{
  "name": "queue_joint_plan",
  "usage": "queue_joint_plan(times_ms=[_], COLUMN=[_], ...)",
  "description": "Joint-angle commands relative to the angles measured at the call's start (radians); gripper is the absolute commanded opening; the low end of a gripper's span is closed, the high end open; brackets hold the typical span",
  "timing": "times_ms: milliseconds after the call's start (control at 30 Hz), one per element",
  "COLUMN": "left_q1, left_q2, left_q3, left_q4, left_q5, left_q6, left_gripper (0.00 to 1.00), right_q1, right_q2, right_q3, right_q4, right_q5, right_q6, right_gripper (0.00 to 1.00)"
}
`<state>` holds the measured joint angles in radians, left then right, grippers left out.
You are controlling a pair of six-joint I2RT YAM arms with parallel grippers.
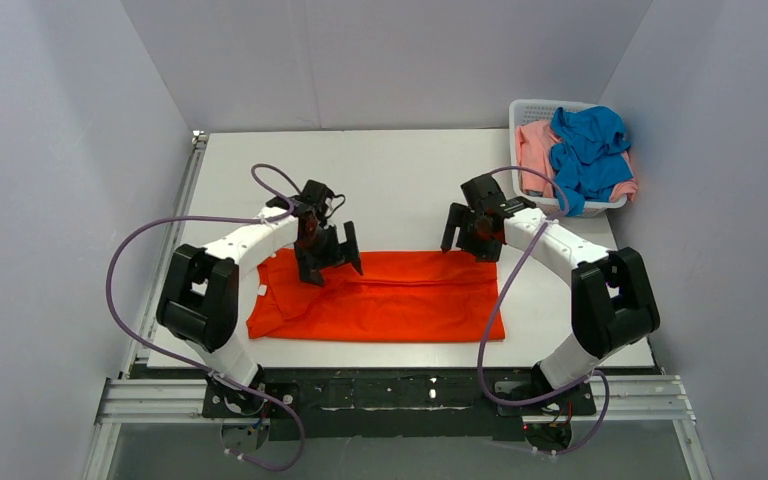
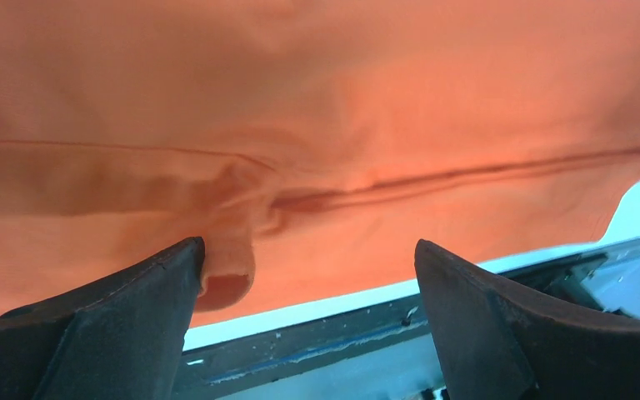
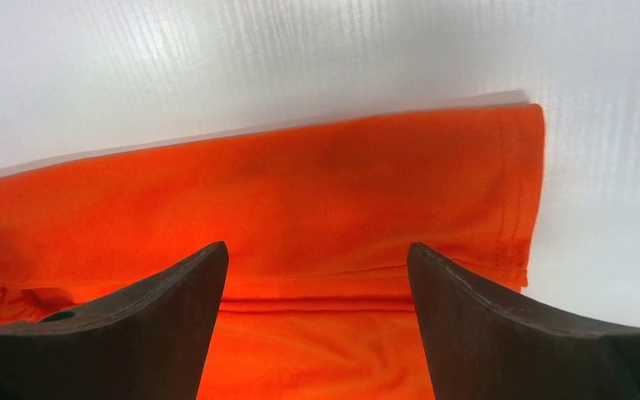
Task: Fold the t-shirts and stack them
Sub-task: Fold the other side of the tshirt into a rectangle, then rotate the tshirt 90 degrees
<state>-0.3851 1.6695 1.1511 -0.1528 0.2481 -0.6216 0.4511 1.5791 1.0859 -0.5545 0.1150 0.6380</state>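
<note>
Over the orange-red t-shirt (image 1: 400, 300) hang the left gripper (image 1: 330, 268) and right gripper (image 1: 467, 242) — both spread wide, empty

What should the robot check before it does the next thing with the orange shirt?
1. Left gripper open and empty: ok.
2. Right gripper open and empty: ok.
3. Orange shirt flat on the table: ok.
4. Orange shirt fully folded: not ok, a long strip.
5. Purple cable clear of the shirt's edge: cannot tell.
6. Blue shirt and pink shirt folded: not ok, bunched in basket.
</note>
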Motion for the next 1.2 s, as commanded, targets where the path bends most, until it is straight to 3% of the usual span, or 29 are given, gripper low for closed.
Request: queue_joint_plan(times_ms=[0,233,367,533,667,767,933,1167], left_q1=[-0.070,-0.142,-0.141,-0.140,-0.122,-0.031,0.076,0.126], left_q2=[-0.037,-0.155,-0.190,-0.349,-0.428,-0.385,-0.296,0.010], left_q3=[-0.080,-0.201,-0.162,-0.145,-0.165,-0.213,-0.361,-0.252], left_q4=[-0.119,-0.122,-0.193,-0.123,-0.182,-0.196,0.021,0.107], left_q5=[0.044,-0.004,-0.066,0.081,-0.036,-0.061,-0.108,-0.155], left_q6=[-0.016,-0.043,-0.035,-0.066,-0.119,-0.202,-0.345,-0.378], left_gripper=[0.98,0.98,0.98,0.98,0.98,0.98,0.98,0.98], right_q1=[-0.010,-0.023,-0.023,-0.023,-0.023,-0.023,-0.023,-0.023], right_q2=[0.025,0.019,0.029,0.071,0.114,0.145,0.156,0.141], right_q3=[0.047,0.024,0.050,0.075,0.080,0.082,0.056,-0.036], right_q4=[0.026,0.060,0.071,0.092,0.103,0.098,0.108,0.108], right_q5=[-0.051,-0.069,-0.107,-0.173,-0.190,-0.179,-0.203,-0.245], right_q6=[-0.017,-0.038,-0.084,-0.130,-0.128,-0.129,-0.127,-0.108], right_gripper=[0.87,0.87,0.87,0.87,0.87,0.87,0.87,0.87])
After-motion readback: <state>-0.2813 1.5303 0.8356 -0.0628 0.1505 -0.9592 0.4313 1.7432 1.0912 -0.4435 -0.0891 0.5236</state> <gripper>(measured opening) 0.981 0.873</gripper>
